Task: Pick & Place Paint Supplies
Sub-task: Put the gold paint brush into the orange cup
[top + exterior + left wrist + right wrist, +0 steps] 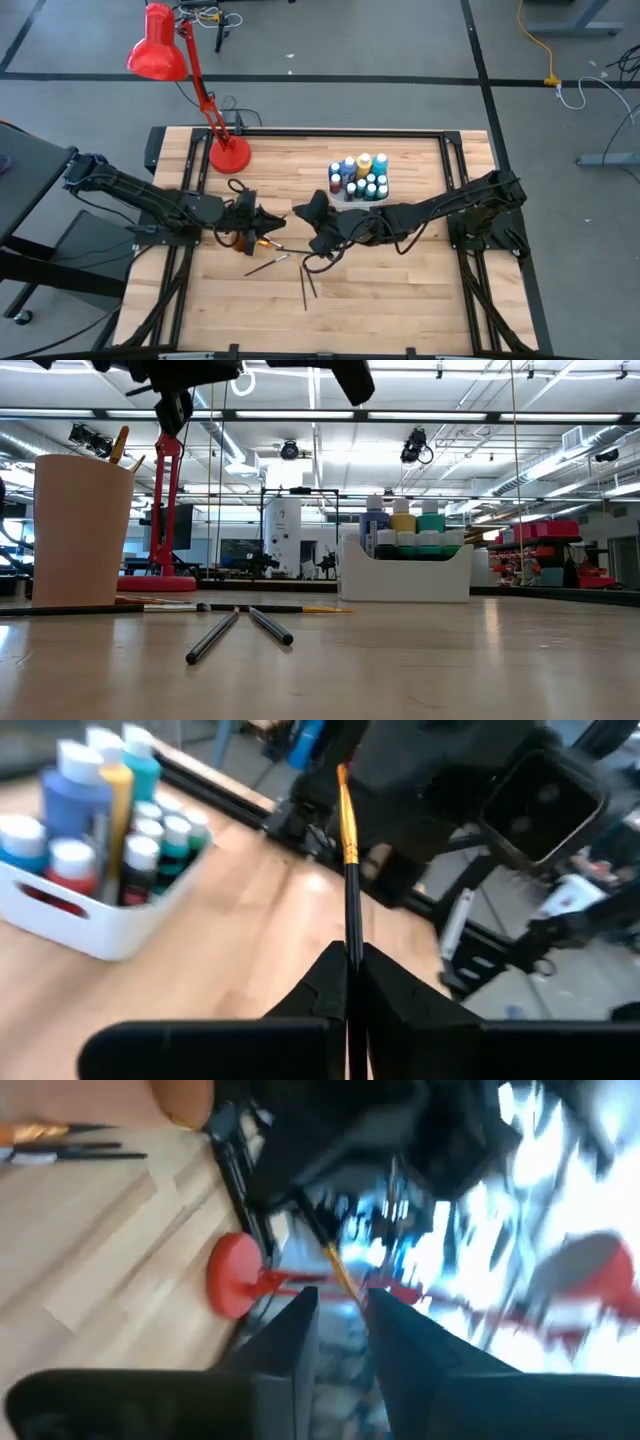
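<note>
A thin dark-handled paintbrush [350, 870] with a gold ferrule hangs in the air above the table's middle, with my left gripper [350, 955] shut on it. My right gripper [340, 1308] faces it from the table's right, fingers open, and the brush's ferrule end [340, 1270] reaches up to the gap between them. In the high view the two grippers [268, 214] [302, 212] nearly meet. Loose brushes [215, 635] lie on the wood beside an orange cup [80, 530] with brushes in it. Paint bottles [360, 178] stand in a white tray [405, 582]. My left gripper pinches the brush's dark handle [352, 925] between its two fingers. The fingers come roughly level from the table's left and lie along the brush. The brush sticks out ahead of them, ferrule end toward my right gripper, lifted clear of the table. Whether my right gripper's open fingers touch the ferrule end I cannot tell.
A red desk lamp [228, 152] stands at the far left of the table, its arm and shade reaching beyond the far edge. The tray of bottles is at the far side, right of the middle. Bare wood lies toward the near edge [400, 310].
</note>
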`<move>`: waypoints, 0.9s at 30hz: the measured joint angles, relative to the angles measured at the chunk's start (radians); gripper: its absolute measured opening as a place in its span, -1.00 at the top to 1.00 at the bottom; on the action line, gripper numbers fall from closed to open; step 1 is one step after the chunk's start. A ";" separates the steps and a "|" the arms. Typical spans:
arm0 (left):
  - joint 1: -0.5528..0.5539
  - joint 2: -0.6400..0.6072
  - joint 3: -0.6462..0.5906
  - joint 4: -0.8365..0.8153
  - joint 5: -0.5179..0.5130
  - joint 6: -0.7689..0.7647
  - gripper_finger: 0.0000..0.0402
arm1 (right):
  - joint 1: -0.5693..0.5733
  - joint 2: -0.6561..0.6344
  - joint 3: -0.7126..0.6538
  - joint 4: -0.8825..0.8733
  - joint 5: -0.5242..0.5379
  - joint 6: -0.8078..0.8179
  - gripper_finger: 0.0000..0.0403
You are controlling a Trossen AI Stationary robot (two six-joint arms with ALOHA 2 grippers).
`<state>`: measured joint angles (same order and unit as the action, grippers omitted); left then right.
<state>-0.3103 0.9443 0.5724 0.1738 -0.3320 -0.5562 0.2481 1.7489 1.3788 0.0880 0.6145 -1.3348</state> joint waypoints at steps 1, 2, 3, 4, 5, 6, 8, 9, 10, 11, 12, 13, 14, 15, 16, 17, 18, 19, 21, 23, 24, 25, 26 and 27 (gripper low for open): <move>-0.006 -0.007 0.000 0.002 -0.022 0.026 0.93 | 0.004 0.000 0.000 0.001 0.045 0.074 0.51; -0.013 -0.018 0.000 0.007 -0.046 0.057 0.93 | 0.006 0.000 0.000 0.000 0.089 0.150 0.50; -0.023 -0.035 0.000 0.005 -0.076 0.091 0.93 | 0.008 0.000 0.000 -0.004 0.131 0.223 0.48; -0.035 -0.051 0.000 0.008 -0.110 0.130 0.92 | 0.010 0.000 0.000 -0.020 0.174 0.286 0.48; -0.049 -0.069 0.000 0.006 -0.145 0.168 0.90 | 0.011 0.000 0.000 -0.039 0.217 0.342 0.47; -0.065 -0.089 0.000 0.001 -0.184 0.213 0.89 | 0.014 0.000 0.000 -0.055 0.255 0.383 0.47; -0.107 -0.122 0.000 -0.001 -0.277 0.299 0.90 | 0.018 0.000 0.000 -0.095 0.330 0.456 0.48; -0.135 -0.136 -0.003 0.004 -0.330 0.345 0.91 | 0.020 0.000 0.000 -0.116 0.355 0.494 0.48; -0.162 -0.148 -0.010 0.006 -0.390 0.389 0.93 | 0.020 0.000 0.000 -0.145 0.370 0.537 0.49; -0.190 -0.155 -0.022 0.008 -0.462 0.419 0.93 | 0.020 0.000 0.000 -0.175 0.372 0.584 0.50; -0.218 -0.156 -0.037 0.018 -0.534 0.440 0.93 | 0.021 0.000 0.000 -0.206 0.367 0.628 0.51; -0.245 -0.155 -0.055 0.031 -0.606 0.454 0.93 | 0.020 0.000 0.000 -0.232 0.363 0.666 0.51; -0.272 -0.153 -0.076 0.037 -0.667 0.456 0.93 | 0.017 0.000 0.000 -0.251 0.363 0.698 0.52; -0.300 -0.150 -0.099 0.056 -0.722 0.447 0.93 | 0.015 0.000 0.000 -0.270 0.363 0.723 0.53; -0.325 -0.142 -0.122 0.093 -0.755 0.435 0.92 | 0.014 0.000 0.000 -0.290 0.360 0.744 0.53; -0.347 -0.132 -0.145 0.137 -0.773 0.432 0.91 | 0.012 0.000 0.000 -0.305 0.352 0.765 0.53; -0.367 -0.122 -0.171 0.179 -0.778 0.435 0.89 | 0.010 0.000 -0.001 -0.310 0.340 0.781 0.54; -0.387 -0.109 -0.199 0.224 -0.778 0.450 0.88 | 0.010 0.000 0.000 -0.308 0.327 0.794 0.54; -0.417 -0.079 -0.245 0.323 -0.784 0.493 0.88 | 0.009 0.000 0.000 -0.296 0.284 0.803 0.54; -0.433 -0.043 -0.289 0.425 -0.806 0.530 0.91 | 0.010 0.000 0.000 -0.282 0.230 0.798 0.53; -0.436 -0.024 -0.310 0.463 -0.819 0.538 0.93 | 0.009 0.000 0.000 -0.274 0.206 0.797 0.53; -0.438 -0.010 -0.330 0.498 -0.832 0.538 0.93 | 0.009 0.000 -0.001 -0.264 0.182 0.796 0.54; -0.438 0.004 -0.348 0.530 -0.841 0.532 0.93 | 0.008 0.000 0.000 -0.256 0.160 0.797 0.54; -0.438 0.018 -0.364 0.550 -0.846 0.508 0.93 | 0.008 0.000 0.000 -0.252 0.146 0.797 0.55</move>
<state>-0.7483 0.9618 0.2086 0.7233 -1.1784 -0.0477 0.2564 1.7493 1.3785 -0.1639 0.7606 -0.5374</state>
